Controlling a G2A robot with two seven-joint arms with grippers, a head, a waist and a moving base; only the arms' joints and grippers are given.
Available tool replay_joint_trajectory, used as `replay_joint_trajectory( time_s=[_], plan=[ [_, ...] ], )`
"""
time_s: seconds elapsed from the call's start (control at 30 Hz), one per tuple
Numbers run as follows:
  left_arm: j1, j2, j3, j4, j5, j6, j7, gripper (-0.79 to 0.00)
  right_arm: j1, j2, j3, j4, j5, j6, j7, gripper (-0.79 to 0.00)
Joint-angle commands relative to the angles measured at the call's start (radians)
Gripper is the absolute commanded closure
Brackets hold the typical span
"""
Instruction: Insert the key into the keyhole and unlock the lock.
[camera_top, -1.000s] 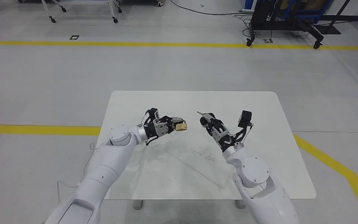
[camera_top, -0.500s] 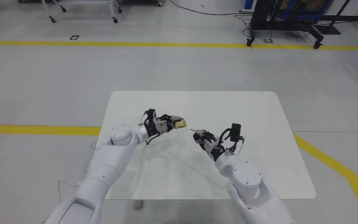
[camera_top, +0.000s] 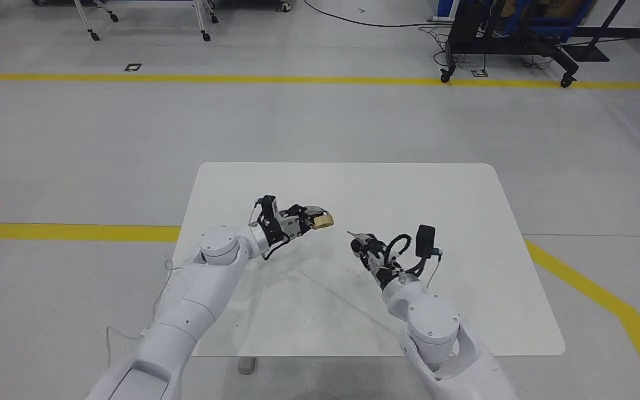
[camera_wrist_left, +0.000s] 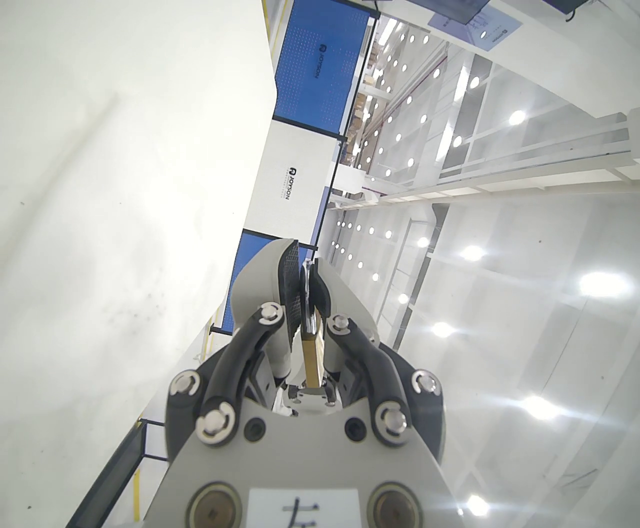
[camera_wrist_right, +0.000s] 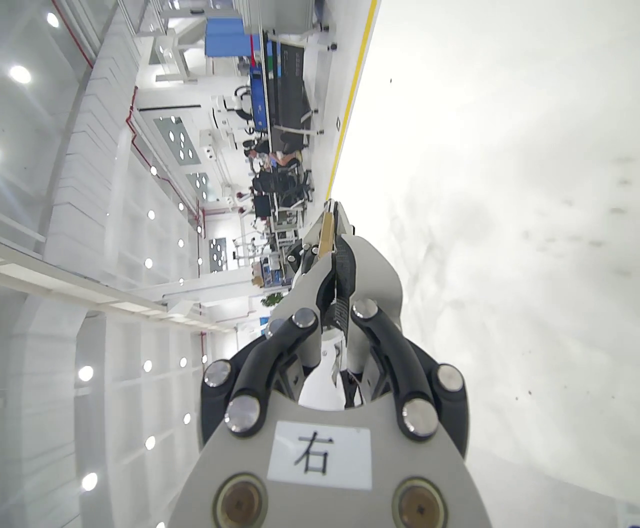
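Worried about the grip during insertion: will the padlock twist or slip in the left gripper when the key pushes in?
The padlock looks solid brass, so likely stiff and heavy for its size. The left gripper pinches only its shackle, so it may pivot. Smooth metal could slip, though the textured pads should help.

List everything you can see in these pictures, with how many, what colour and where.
lock: one, brass, held above the middle of the table
key: one, brass-coloured, held above the table, apart from the lock
table: one, white, in front of the robot
floor lines: yellow, beyond the table and at both its sides
wheeled frame: one, dark, on the floor far beyond the table
left gripper: one, pale grey with black pads, shut on the lock
right gripper: one, same colours, shut on the key
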Motion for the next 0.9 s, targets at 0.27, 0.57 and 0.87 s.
replay_joint_trajectory(
  time_s=[0.27, 0.57, 0.87],
  plan=[
    [0.021, -0.009, 0.013, -0.047, 0.061, -0.052, 0.144, 0.0, 0.033, -0.059, -0.203, 0.092, -0.027, -0.078, -0.343, 0.0],
    [0.04, -0.006, 0.015, -0.079, 0.112, -0.09, 0.132, 0.0, 0.107, -0.113, -0.293, 0.174, 0.013, -0.095, -0.504, 0.0],
    [0.044, -0.007, 0.011, -0.087, 0.116, -0.102, 0.103, 0.0, 0.12, -0.131, -0.298, 0.184, 0.003, -0.09, -0.497, 0.0]
  ],
)
